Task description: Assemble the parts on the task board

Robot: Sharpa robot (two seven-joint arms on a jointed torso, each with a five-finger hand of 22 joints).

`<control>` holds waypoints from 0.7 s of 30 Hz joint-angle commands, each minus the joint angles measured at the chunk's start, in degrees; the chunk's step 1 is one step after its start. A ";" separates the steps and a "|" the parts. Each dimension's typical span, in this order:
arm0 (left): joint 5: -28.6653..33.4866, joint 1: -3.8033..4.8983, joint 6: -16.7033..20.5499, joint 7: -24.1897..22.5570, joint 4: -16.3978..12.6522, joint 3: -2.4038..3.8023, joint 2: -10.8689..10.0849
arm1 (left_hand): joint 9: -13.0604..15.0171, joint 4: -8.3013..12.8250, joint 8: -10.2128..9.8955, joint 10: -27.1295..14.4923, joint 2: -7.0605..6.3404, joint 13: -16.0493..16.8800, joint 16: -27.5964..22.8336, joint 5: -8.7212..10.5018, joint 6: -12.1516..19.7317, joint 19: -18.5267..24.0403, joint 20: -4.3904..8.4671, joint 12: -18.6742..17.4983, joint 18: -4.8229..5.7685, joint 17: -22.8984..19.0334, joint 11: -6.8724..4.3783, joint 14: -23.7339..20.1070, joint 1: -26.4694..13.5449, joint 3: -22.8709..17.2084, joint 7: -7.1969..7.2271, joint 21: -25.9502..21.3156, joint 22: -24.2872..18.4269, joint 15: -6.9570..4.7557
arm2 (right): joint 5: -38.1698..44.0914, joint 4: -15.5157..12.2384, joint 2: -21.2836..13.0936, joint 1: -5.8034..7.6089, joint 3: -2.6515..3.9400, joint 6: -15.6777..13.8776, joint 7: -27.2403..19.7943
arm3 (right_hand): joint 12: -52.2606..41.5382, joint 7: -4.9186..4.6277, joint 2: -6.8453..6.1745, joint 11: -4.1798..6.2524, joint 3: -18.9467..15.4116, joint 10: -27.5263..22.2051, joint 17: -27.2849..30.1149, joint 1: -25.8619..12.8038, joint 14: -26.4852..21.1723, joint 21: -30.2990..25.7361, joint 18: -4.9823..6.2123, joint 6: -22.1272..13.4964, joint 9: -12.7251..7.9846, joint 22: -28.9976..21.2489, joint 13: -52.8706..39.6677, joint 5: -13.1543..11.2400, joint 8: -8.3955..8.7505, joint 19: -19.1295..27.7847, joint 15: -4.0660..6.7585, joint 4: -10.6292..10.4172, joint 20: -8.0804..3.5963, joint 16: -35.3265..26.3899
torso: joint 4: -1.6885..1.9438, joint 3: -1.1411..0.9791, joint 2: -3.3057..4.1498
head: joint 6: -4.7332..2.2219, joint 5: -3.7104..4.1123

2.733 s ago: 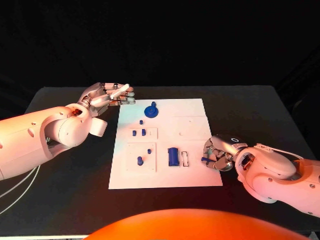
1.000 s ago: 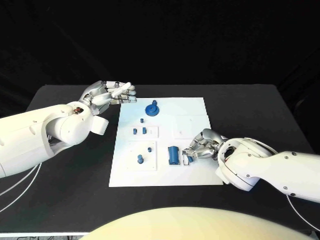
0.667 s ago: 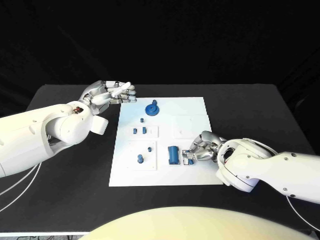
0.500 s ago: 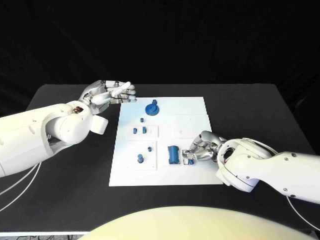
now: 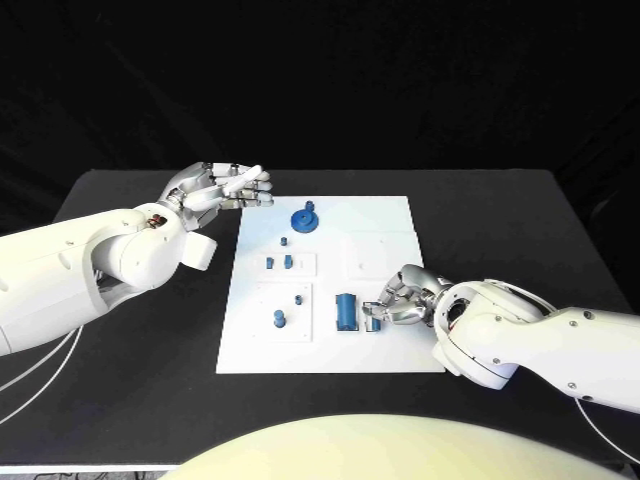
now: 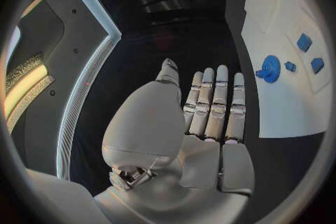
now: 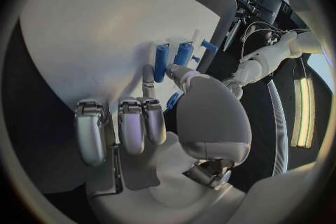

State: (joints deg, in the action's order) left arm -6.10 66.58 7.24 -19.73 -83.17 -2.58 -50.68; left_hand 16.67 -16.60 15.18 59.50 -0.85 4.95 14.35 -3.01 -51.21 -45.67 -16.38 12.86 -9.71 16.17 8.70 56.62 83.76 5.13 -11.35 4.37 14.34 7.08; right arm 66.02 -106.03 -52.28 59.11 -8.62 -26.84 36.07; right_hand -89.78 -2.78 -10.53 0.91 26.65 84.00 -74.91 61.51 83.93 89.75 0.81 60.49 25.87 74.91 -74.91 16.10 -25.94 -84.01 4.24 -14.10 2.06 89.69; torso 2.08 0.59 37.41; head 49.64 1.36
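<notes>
At lower centre, the right hand [image 5: 401, 303] pinched a small blue part [image 5: 375, 322] just right of the upright-lying blue cylinder [image 5: 346, 311], while the empty, open left hand [image 5: 216, 187] hovered far off at upper left.

Task board [image 5: 385, 225] mid-table [image 5: 147, 400]; parts [image 5: 346, 311] on it

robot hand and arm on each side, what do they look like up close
Both arms are bulky, smooth white shells with rounded joint housings; thin pale cables trail from the left arm near the table's edge. The left robot hand and right robot hand are silver metal, with segmented fingers and a broad pale palm plate. The right arm has thin cables trailing from it too.
</notes>
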 commanded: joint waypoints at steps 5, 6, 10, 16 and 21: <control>0.10 0.03 -0.95 -0.12 -0.15 0.04 0.04 | -0.09 0.04 0.12 0.25 0.11 0.02 -0.19 0.23 -0.36 -0.34 0.01 0.17 -0.67 0.06 0.10 0.31 0.44 0.39 -0.03 -0.32 -0.07 0.17 | 1.12 -0.57 -0.09 -0.08 0.00 1.35 -0.59 | -0.22 -0.05 0.77 0.40 -0.86 6.00 -15.09 -1.30 6.07 0.25 -0.81 0.68 -0.06 15.09 -15.09 -0.47 -0.42 -5.99 0.53 -1.89 -0.63 0.31 | 0.00 0.00 0.01 | 0.03 -0.12; 0.10 0.03 -0.96 -0.10 -0.14 0.04 0.05 | -0.09 0.04 0.12 0.25 0.11 0.02 -0.19 0.23 -0.36 -0.34 0.01 0.17 -0.67 0.06 0.10 0.31 0.44 0.39 -0.03 -0.32 -0.07 0.17 | 1.14 -0.61 -0.12 -0.08 0.00 1.50 -0.59 | -0.22 -0.05 0.62 0.39 -1.19 6.00 -15.09 -1.65 6.07 0.25 -0.81 0.71 -0.10 15.09 -15.09 -0.54 -0.43 -5.99 0.53 -2.18 -0.63 0.31 | 0.00 0.00 0.01 | 0.05 -0.14; 0.09 0.03 -1.01 -0.03 -0.12 0.04 0.07 | -0.09 0.04 0.12 0.25 0.11 0.02 -0.19 0.23 -0.36 -0.34 0.01 0.17 -0.67 0.06 0.10 0.31 0.44 0.39 -0.03 -0.32 -0.07 0.17 | 1.17 -0.67 -0.15 -0.08 0.00 1.86 -0.59 | -0.22 -0.03 -0.08 0.41 -3.05 6.00 -15.09 -3.21 6.07 0.25 -0.81 0.79 -0.31 15.09 -15.09 1.03 -0.47 -5.99 0.55 -2.51 -0.66 0.31 | -0.02 0.01 -0.01 | 0.06 -0.12; 0.08 0.03 -1.04 0.03 -0.11 0.04 0.09 | -0.11 0.01 0.11 0.28 0.22 0.02 -0.22 0.23 -0.39 -0.36 0.01 0.17 -0.67 0.09 0.09 0.31 0.45 0.44 -0.03 -0.33 -0.10 0.17 | 1.18 -0.49 0.01 -0.07 0.00 2.57 -0.53 | -0.22 0.00 -0.71 0.43 -4.20 6.00 -15.09 -3.55 6.07 0.25 -0.81 0.69 -0.43 15.09 -15.09 0.77 -0.47 -5.99 0.56 -2.36 -0.68 0.31 | 0.02 -0.01 -0.01 | 0.15 -0.14; 0.05 0.03 -1.03 0.09 -0.10 0.04 0.10 | -0.11 0.01 0.11 0.28 0.22 0.02 -0.22 0.23 -0.39 -0.36 0.01 0.17 -0.67 0.09 0.09 0.31 0.45 0.44 -0.03 -0.33 -0.10 0.17 | 1.20 -0.36 0.09 -0.06 0.00 3.69 -0.45 | -0.22 -0.02 -1.20 0.41 -4.93 6.00 -15.09 -3.17 6.07 0.25 -0.81 0.55 -0.54 15.09 -15.09 0.04 -0.45 -5.99 0.56 -2.23 -0.68 0.31 | -0.02 0.02 -0.01 | 0.29 -0.16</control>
State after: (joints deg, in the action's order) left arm -6.10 66.58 7.14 -19.45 -83.15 -2.58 -50.66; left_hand 16.61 -16.54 15.18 59.50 -0.85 4.95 14.35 -3.01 -51.21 -45.67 -16.38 12.86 -9.71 16.19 8.70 56.62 83.76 5.19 -11.35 4.37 14.28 7.09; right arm 66.63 -106.23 -52.34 59.13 -8.59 -25.39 36.07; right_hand -89.78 -2.72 -11.17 0.99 22.04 84.09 -74.90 58.20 84.13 89.75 0.82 60.96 25.39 74.92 -74.90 16.31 -26.18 -84.01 4.42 -16.27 1.65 89.69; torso 2.07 0.59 37.40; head 49.87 1.20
